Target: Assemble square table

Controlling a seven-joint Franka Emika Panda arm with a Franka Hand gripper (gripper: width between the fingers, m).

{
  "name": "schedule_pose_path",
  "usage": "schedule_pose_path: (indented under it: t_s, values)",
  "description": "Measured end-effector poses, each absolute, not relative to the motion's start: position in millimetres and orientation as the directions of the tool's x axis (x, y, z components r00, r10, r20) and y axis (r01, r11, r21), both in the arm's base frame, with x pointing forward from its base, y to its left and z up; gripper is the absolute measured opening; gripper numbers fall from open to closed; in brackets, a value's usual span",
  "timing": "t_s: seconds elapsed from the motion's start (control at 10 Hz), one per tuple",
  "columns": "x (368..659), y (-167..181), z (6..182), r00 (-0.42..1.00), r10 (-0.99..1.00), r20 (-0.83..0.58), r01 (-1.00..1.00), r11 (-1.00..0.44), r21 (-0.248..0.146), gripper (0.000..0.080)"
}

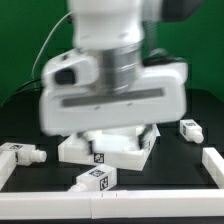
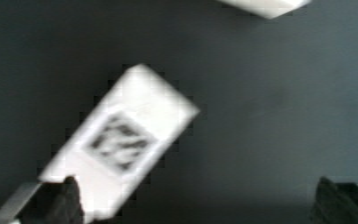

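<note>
Your gripper (image 2: 202, 205) is hanging spread wide over a leg (image 2: 130, 135), pinching nothing; it is probably the one lying near the front edge of the work surface (image 1: 160, 172). You seem to be starting its pick-up; the next move is calling for centring on the slanted leg, lowering, then closing.

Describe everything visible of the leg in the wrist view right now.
The leg is a stubby white block, plastic-looking, with a black-and-white square tag on its upward face. It lies flat on the dark table, blurred. The open claw hangs above it, not gripping; one finger overlaps its end, contact unclear.
</note>
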State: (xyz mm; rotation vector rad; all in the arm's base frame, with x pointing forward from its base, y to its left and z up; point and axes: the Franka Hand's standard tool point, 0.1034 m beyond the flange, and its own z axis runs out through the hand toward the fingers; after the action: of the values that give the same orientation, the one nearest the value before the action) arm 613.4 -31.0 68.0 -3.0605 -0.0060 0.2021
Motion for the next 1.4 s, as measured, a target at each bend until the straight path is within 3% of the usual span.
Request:
schedule_pose_path:
  t_s: [0.4,0.6,1.1,1.3,1.4]
  values:
    - [611,-30,63.6,0.99,-0.018,-0.14,-0.029,-0.997,-0.078,0.0649]
    - [602,-55,42.5,0.969,-0.174,-0.175,-0.189,-0.979,-0.071,0.0649]
    - [604,-63,12.8,0.974,-0.18,-0.141,-0.189,-0.981,-0.054,0.0649]
    - [604,-63,12.7,0.974,-0.179,-0.141,-0.189,-0.981,-0.054,0.0603]
    - [604,-63,12.6,0.974,-0.179,-0.141,-0.189,-0.981,-0.054,0.0424]
